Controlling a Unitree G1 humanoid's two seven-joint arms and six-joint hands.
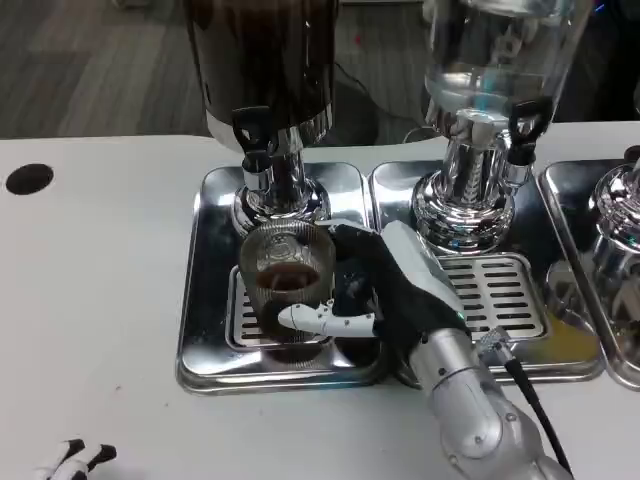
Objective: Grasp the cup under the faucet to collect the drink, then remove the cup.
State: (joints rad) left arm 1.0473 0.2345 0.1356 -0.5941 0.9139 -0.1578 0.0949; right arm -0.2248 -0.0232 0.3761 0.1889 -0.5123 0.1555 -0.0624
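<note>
A ribbed clear glass cup [285, 285] holding some dark drink stands on the grille of the left drip tray [205, 300], right below the black faucet [255, 135] of the dark-drink dispenser [265, 60]. My right hand [385, 290] wraps the cup from its right side, one white finger crossing the front of the glass low down. At the picture's bottom left corner just the fingertips of my left hand [75, 458] show, hovering low by the table edge; how they are held is unclear.
A second dispenser [480, 90] with clear liquid stands on its own drip tray [500, 290] to the right. A third tray and tap [615, 250] sit at the right edge. A black hole [28, 178] marks the white table at far left.
</note>
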